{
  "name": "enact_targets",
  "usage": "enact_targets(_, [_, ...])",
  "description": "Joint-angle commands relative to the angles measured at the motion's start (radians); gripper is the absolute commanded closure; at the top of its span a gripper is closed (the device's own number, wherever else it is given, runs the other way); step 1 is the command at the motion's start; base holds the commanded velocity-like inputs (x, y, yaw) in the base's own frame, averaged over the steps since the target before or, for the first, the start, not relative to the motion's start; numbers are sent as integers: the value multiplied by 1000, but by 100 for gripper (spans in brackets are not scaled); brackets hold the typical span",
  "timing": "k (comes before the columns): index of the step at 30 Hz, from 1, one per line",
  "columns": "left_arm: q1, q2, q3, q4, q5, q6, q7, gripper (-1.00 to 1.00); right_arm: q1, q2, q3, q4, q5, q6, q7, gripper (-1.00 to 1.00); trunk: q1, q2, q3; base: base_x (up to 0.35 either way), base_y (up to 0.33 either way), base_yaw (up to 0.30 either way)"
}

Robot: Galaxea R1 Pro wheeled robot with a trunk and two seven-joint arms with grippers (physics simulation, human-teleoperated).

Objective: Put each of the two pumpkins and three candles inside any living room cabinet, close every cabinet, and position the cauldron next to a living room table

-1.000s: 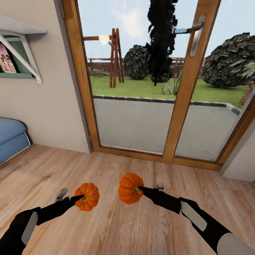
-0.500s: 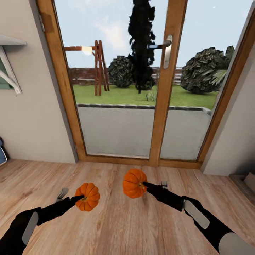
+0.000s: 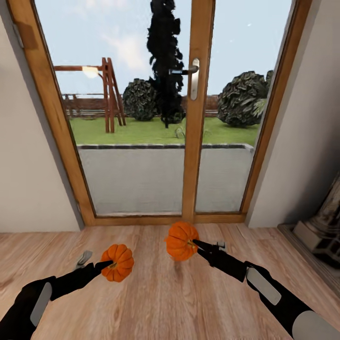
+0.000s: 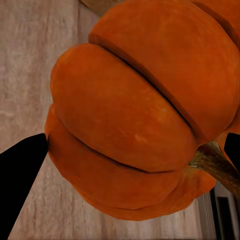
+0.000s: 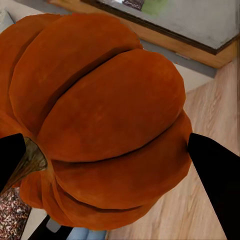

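Note:
I am carrying two small ribbed orange pumpkins low over the wood floor. My left gripper [image 3: 109, 264] is shut on the left pumpkin [image 3: 118, 262], which bulges between the dark fingers [image 4: 20, 172] as ribbed orange pumpkin [image 4: 135, 110] in the left wrist view. My right gripper [image 3: 195, 244] is shut on the right pumpkin [image 3: 180, 241], held a little higher and further forward. In the right wrist view that pumpkin [image 5: 100, 120] sits between the fingers [image 5: 217, 177], stem to one side. The candles, cabinet, cauldron and table are out of view.
A wood-framed glass patio door [image 3: 199, 141] with a metal handle [image 3: 192, 78] stands straight ahead, with a garden beyond it. Plain walls flank it. A dark stone-like base [image 3: 318, 229] sits on the floor at the right. Wood floor [image 3: 156, 302] spreads around the arms.
The camera has swung right: the shelf and blue cushion have left the picture, and the stone base has come in at the right. Both pumpkins stay gripped.

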State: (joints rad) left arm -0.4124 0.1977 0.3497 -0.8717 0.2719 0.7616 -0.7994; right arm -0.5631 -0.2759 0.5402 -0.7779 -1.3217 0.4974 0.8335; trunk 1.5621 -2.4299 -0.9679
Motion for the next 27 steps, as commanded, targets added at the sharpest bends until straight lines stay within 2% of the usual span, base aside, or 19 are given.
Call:
enact_targets(1, [0, 1, 2, -1, 9, 8, -1, 100, -1, 0, 4, 0, -16, 9, -1, 100, -4, 7, 2, 0, 0, -278])
enact_targets(8, [0, 1, 1, -1, 9, 8, -2, 100, -1, -1, 3, 9, -17, 8, -6, 100, -31, 56, 24, -96, 0, -278])
enact_targets(19, [0, 2, 3, -1, 10, 9, -3, 100, -1, -1, 3, 13, -18, 7, -8, 100, -73, 133, 59, -203, 0, -278])
enact_targets(25, [0, 5, 5, -1, 8, 9, -3, 100, -1, 0, 2, 14, -21, 7, -8, 100, -96, 175, 78, -40, 0, -278])
enact_targets(27, [0, 6, 6, -1, 8, 10, -3, 100, -1, 0, -14, 14, -22, 6, -8, 100, -104, 189, 84, -4, 0, -278])
